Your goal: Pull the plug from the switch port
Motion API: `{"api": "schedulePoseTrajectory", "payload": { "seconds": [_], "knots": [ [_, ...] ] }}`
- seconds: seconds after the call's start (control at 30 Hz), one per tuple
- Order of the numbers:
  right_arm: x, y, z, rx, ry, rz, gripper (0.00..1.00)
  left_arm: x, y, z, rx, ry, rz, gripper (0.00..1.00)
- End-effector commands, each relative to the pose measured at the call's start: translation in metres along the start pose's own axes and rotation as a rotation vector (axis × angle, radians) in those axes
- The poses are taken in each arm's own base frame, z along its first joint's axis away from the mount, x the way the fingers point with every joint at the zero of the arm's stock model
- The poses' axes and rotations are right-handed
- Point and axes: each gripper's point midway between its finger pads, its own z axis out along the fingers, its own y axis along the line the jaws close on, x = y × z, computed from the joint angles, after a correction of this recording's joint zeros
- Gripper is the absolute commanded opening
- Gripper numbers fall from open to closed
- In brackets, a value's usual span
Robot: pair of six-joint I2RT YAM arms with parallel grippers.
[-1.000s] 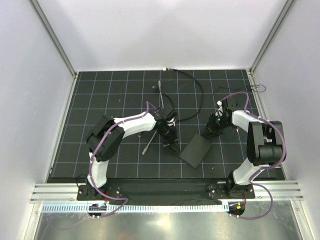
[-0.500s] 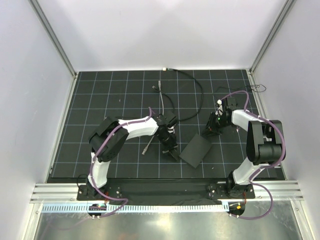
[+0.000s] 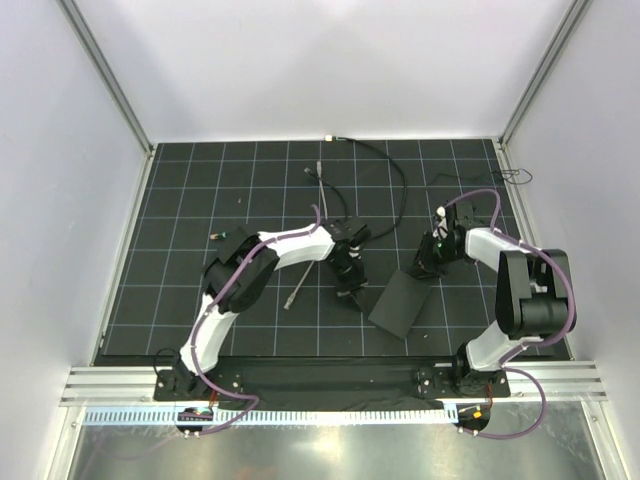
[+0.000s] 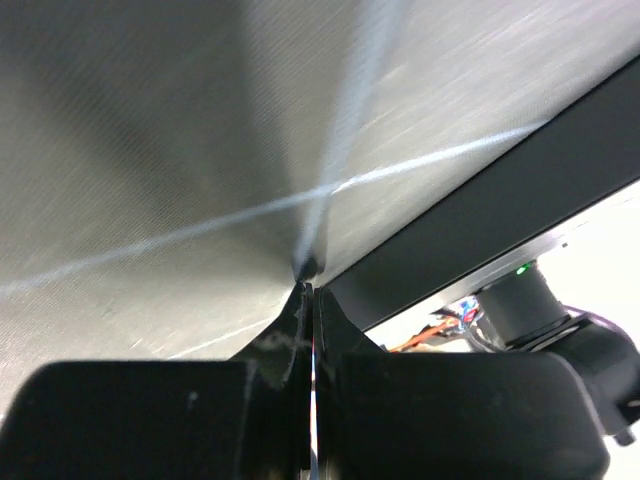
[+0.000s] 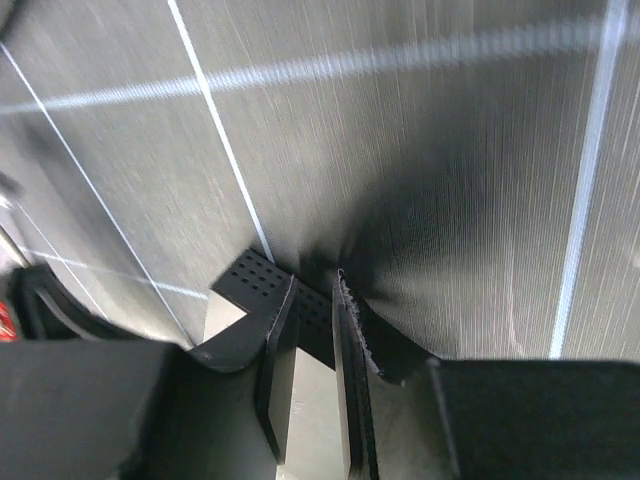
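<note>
**Item 1, grid mat** (image 3: 170, 300): black with white lines, carrying everything listed here.

**Item 2, grey cable** (image 3: 297, 288): thin and silver-tipped. It is lying loose on the mat just left of the left gripper and slanting up toward the far side.

**Item 3, left gripper** (image 3: 350, 290): pointing down at the middle of the mat, near the switch box's left corner but apart from it.
- In the wrist view its fingers (image 4: 265, 345) are pressing flat together, with only a hairline showing between them.
- A small dark nub (image 4: 306, 267) is sitting at their tips, too blurred to identify.

**Item 4, black cable** (image 3: 398, 195): thin, looping from the far edge of the mat down toward the left gripper.
- Its end is passing out of sight beneath that wrist.
- The plug is not showing clearly in any view.
- Whether it is sitting in the switch port cannot be told.

**Item 5, switch box** (image 3: 403, 303): a flat matte black rectangle, lying at an angle between the two grippers. Its port opening is not showing.

**Item 6, right gripper** (image 3: 430, 262): bearing down on the box's far corner. In the wrist view its fingers (image 5: 347, 370) are standing slightly apart over the box's perforated edge (image 5: 250, 272).
</note>
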Motion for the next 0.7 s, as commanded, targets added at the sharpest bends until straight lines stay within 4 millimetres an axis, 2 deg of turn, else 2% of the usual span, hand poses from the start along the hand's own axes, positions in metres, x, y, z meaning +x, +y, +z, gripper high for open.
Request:
{"api": "schedulePoseTrajectory", "payload": {
  "seconds": [0.0,0.07,0.1,0.2,0.3,0.33,0.43,0.5,0.6,0.67],
  "knots": [
    [0.013,0.001,-0.012,0.006,-0.011,0.005,0.28,-0.025,-0.016,-0.006,-0.006,-0.053,0.049,0.0],
    [0.023,-0.003,-0.016,0.02,-0.01,0.029,0.27,-0.029,-0.02,-0.007,-0.021,-0.052,0.058,0.0],
    [0.025,-0.005,-0.018,0.032,-0.018,0.034,0.27,-0.034,-0.032,-0.012,-0.003,-0.065,0.084,0.0],
    [0.029,-0.011,-0.029,0.075,-0.056,0.049,0.29,-0.039,-0.041,-0.007,0.009,-0.046,0.09,0.0],
    [0.024,-0.022,-0.04,0.113,-0.093,0.064,0.31,-0.049,-0.032,-0.014,-0.058,-0.119,0.123,0.0],
    [0.019,-0.021,-0.044,0.116,-0.098,0.05,0.3,-0.049,-0.035,-0.026,-0.055,-0.149,0.145,0.0],
    [0.015,-0.018,-0.052,0.127,-0.082,-0.009,0.31,-0.053,-0.019,-0.041,-0.124,-0.2,0.205,0.0],
    [0.013,-0.018,-0.059,0.15,-0.093,-0.004,0.32,-0.041,-0.012,-0.048,-0.13,-0.167,0.239,0.0],
    [0.017,-0.019,-0.069,0.184,-0.125,0.086,0.34,-0.029,-0.027,-0.047,-0.028,-0.115,0.276,0.02],
    [0.021,-0.024,-0.074,0.22,-0.143,0.152,0.33,-0.029,-0.042,-0.045,0.04,-0.101,0.296,0.02]
  ]
}}
